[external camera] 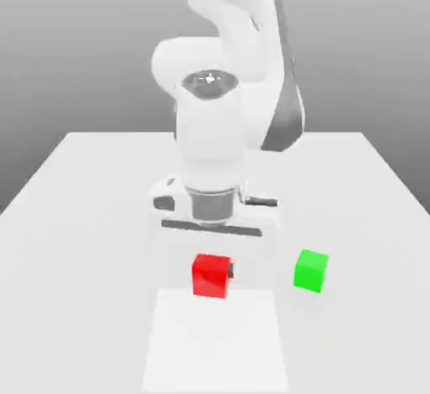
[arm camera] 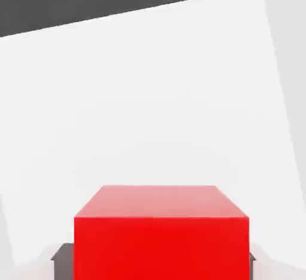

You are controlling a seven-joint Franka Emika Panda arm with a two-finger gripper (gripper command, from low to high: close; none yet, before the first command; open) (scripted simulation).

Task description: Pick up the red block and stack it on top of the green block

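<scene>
A plain white surface (external camera: 76, 216) carries everything here. In the exterior view the green block (external camera: 311, 270) sits on it toward four o'clock of the middle. The red block (external camera: 211, 275) is at about six o'clock, well apart from the green one; whether it touches the surface cannot be told. A brighter white rectangular patch (external camera: 216, 342) lies flat at six o'clock, its far edge just under the red block.

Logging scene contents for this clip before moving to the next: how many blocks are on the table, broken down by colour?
Small bright red cube: 1
Small bright green cube: 1
Total: 2 blocks on the white table
</scene>
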